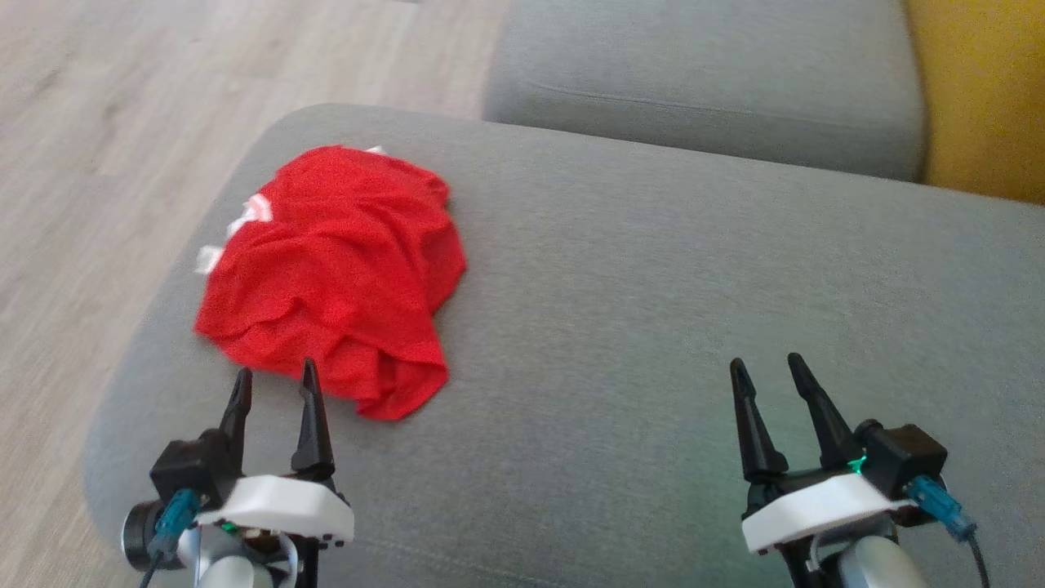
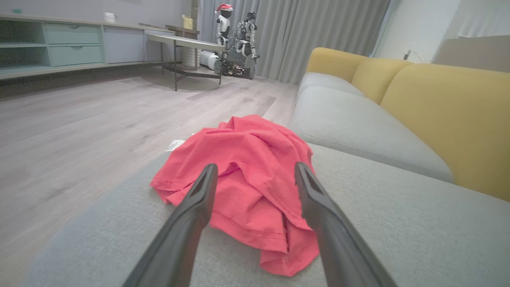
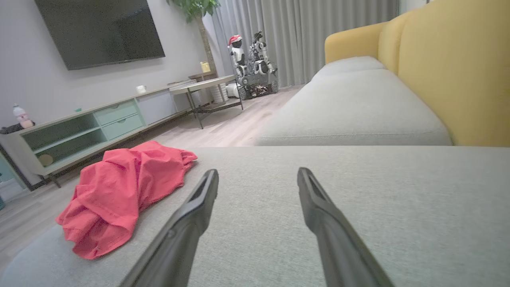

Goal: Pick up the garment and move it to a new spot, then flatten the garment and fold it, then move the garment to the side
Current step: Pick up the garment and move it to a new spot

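Note:
The garment (image 1: pixel 335 269) is red, with bits of white at its far left edge, and lies crumpled on the left part of a grey sofa cushion (image 1: pixel 653 269). My left gripper (image 1: pixel 276 374) hovers open just short of the garment's near edge; in the left wrist view the garment (image 2: pixel 251 179) sits straight ahead between and beyond the two fingers of the left gripper (image 2: pixel 255 170). Over bare cushion at the lower right, my right gripper (image 1: pixel 766 366) is open and holds nothing. The right wrist view has the garment (image 3: pixel 119 191) far off to the left of the right gripper (image 3: pixel 257 173).
A second grey seat cushion (image 1: pixel 702 73) lies beyond, with the yellow sofa back (image 1: pixel 980 90) on the right. Wooden floor (image 1: pixel 98 163) drops away past the cushion's left edge. Across the room stand a low TV cabinet (image 3: pixel 87 123), a small table (image 3: pixel 207 85) and parked robots (image 3: pixel 253 59).

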`<state>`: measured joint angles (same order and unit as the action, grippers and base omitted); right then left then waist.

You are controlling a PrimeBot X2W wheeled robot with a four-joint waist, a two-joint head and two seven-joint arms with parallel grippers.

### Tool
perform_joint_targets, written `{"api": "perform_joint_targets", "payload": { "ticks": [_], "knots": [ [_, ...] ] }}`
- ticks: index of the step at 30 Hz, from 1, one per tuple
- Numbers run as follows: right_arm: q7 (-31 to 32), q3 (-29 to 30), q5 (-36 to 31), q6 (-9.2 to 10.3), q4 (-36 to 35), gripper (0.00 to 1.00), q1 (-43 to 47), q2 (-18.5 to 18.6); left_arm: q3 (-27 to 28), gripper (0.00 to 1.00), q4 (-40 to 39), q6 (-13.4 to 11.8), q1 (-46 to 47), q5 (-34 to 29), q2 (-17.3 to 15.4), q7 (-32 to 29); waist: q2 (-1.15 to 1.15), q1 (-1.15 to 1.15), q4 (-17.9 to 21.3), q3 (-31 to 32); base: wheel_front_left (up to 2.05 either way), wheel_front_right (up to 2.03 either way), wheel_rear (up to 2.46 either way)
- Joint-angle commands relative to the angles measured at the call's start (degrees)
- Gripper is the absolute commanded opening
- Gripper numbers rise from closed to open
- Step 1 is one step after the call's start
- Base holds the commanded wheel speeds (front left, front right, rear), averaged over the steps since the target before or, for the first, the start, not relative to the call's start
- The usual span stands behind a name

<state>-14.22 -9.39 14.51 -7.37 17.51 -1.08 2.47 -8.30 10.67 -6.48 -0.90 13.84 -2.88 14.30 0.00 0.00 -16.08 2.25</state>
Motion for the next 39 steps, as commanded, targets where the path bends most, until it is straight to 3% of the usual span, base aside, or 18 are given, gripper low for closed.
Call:
{"api": "perform_joint_targets", "payload": {
  "ticks": [1,9,18,29,39],
  "knots": [
    [-0.76,-1.58,0.46,-0.12,-1.69,1.0,-1.45,0.41,2.18,1.0,-2.23,0.16,1.84,-0.44,0.0,0.7,0.0,0.0,-2.98,0.2,0.0,0.0,0.0],
    [-0.77,-3.35,1.16,-0.12,-1.28,1.0,-1.61,0.41,3.43,1.0,-3.2,-0.5,1.21,0.41,0.0,0.7,0.0,0.0,-8.16,-0.3,0.0,0.0,0.0],
    [-0.77,-4.87,1.96,-0.12,-0.77,1.0,-1.86,0.41,3.57,1.0,-3.69,-0.36,0.68,0.07,0.0,0.7,0.0,0.0,-9.97,-0.32,0.0,0.0,0.0],
    [-0.77,-5.54,2.28,-0.12,-0.85,1.0,-2.37,0.41,6.68,1.0,-2.97,-0.22,1.77,1.93,0.0,0.7,0.0,0.0,-7.69,-1.79,0.0,0.0,0.0],
    [-0.52,0.73,-1.64,-0.12,-3.74,1.0,-4.79,0.41,10.75,1.0,3.15,5.34,12.06,1.2,-1.71,0.69,0.0,0.0,-3.04,-8.73,0.0,0.0,0.0]
  ]
}}
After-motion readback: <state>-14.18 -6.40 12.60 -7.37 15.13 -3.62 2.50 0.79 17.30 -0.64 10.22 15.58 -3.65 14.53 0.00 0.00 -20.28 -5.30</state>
